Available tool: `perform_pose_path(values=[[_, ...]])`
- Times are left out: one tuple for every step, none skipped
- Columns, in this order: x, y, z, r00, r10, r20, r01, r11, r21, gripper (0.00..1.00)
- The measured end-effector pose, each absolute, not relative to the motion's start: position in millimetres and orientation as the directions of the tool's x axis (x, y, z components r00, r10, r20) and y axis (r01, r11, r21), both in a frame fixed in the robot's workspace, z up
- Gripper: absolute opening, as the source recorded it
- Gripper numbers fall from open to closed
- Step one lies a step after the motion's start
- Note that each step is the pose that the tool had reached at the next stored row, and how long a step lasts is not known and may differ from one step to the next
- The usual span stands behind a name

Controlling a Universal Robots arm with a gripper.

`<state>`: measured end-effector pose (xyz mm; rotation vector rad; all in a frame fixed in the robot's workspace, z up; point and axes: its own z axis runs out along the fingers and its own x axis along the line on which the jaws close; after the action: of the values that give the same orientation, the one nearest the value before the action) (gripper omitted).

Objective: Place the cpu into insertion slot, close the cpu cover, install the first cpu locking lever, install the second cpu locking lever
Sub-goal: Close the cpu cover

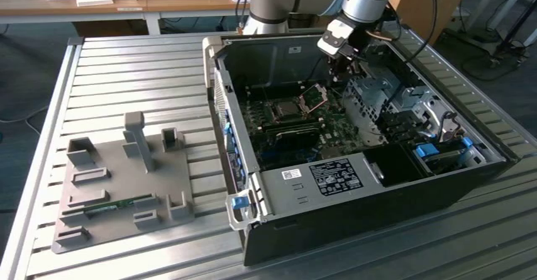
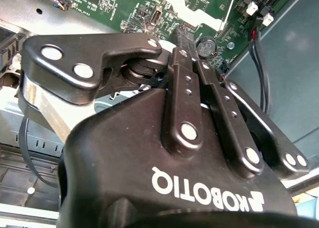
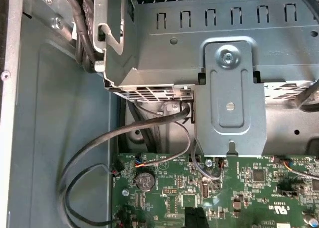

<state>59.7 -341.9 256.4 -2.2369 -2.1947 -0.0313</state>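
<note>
Standing raised inside computer case (image 1: 353, 198): cpu cover (image 1: 315, 96)

The cpu cover (image 1: 322, 89), a small square frame of silvery metal with an open centre, stands open in the exterior view. It is tilted up steeply from the green motherboard (image 1: 340, 128), with its lower, hinged edge down at the board and its free edge in the air. The insertion slot (image 1: 281, 109), a square socket with a pale metal border and a darker centre, lies flat on the motherboard, in the upper part of the board. It is uncovered, and the raised cover meets it at its edge on the exterior view's right. Whether the small flat cpu lies inside the slot I cannot tell. The locking levers are too small to tell.
</note>
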Motion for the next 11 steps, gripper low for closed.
perform_pose_path(values=[[60.2, -341.9, 255.7, 0.019, 1.0, 0.02, 1.0, -0.019, 0.008, 0.11], [60.6, -341.9, 255.1, 0.019, 1.0, 0.02, 1.0, -0.019, 0.008, 0.11], [60.7, -341.9, 254.4, 0.019, 1.0, 0.02, 1.0, -0.019, 0.008, 0.11], [60.8, -341.9, 253.6, 0.019, 1.0, 0.019, 1.0, -0.019, 0.008, 0.11], [61.0, -341.9, 252.6, 0.019, 1.0, 0.02, 1.0, -0.019, 0.008, 0.11], [61.1, -341.9, 251.7, 0.019, 1.0, 0.02, 1.0, -0.019, 0.008, 0.11], [61.2, -341.9, 250.7, 0.019, 1.0, 0.02, 1.0, -0.019, 0.008, 0.11], [61.3, -341.9, 249.7, 0.019, 1.0, 0.02, 1.0, -0.019, 0.008, 0.11], [61.5, -341.9, 248.8, 0.019, 1.0, 0.02, 1.0, -0.019, 0.008, 0.11], [61.7, -341.9, 248.0, 0.019, 1.0, 0.02, 1.0, -0.019, 0.008, 0.11], [61.9, -341.9, 247.1, 0.019, 1.0, 0.02, 1.0, -0.019, 0.008, 0.11]])
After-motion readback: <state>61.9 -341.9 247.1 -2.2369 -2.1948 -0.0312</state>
